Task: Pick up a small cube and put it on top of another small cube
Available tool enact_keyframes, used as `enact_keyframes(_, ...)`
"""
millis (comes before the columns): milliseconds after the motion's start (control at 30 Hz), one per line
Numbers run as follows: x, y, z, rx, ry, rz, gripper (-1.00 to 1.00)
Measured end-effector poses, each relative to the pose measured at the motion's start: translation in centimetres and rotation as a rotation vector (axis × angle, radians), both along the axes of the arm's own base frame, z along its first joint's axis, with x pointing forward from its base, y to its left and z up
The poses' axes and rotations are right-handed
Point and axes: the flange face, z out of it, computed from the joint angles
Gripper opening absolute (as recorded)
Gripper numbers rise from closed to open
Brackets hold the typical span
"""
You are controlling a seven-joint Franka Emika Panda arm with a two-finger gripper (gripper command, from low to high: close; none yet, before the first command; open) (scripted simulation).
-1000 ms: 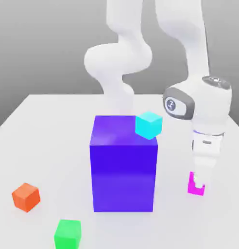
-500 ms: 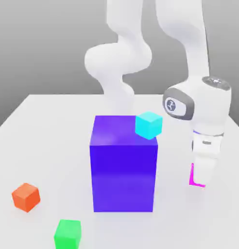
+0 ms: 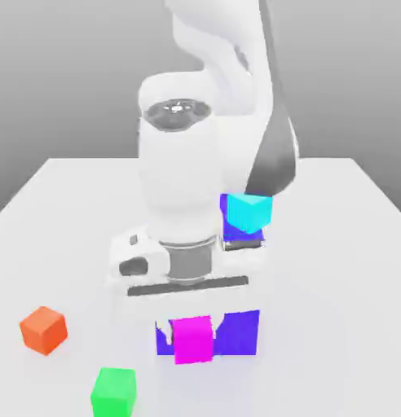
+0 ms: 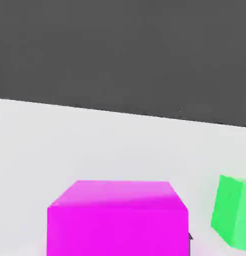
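Exterior view: a pale grey worktop (image 3: 65, 212) spans the frame beneath a plain grey backdrop. At lower centre the pincer (image 3: 193, 338) is clenched on the pink cube (image 3: 193, 340), in front of the purple block (image 3: 240, 332). A cyan cube (image 3: 249, 212) sits at mid-frame, an orange cube (image 3: 43, 330) at lower left, a green cube (image 3: 114, 392) along the bottom edge.

Hand view: the pink cube (image 4: 117, 218) takes up the lower centre, the green cube (image 4: 233, 211) lies at lower right on the pale worktop (image 4: 70, 145), dark grey backdrop above.

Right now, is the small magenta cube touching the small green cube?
Apart. In the exterior view the small magenta cube hangs under the gripper, with bare white table separating it from the small green cube.
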Motion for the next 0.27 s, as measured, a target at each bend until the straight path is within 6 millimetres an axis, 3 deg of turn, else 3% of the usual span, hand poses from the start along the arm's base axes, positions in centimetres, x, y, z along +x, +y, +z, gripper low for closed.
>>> enact_keyframes(67,-0.1,-2.1,-2.1,-0.010,0.014,-0.065,-1.00)
enact_keyframes(133,-0.2,-2.7,-4.7,-0.013,0.018,-0.082,-1.00)
enact_keyframes(167,-0.3,-2.8,-5.8,-0.013,0.020,-0.086,1.00)
enact_keyframes(267,-0.3,-2.8,-5.8,-0.013,0.020,-0.086,1.00)
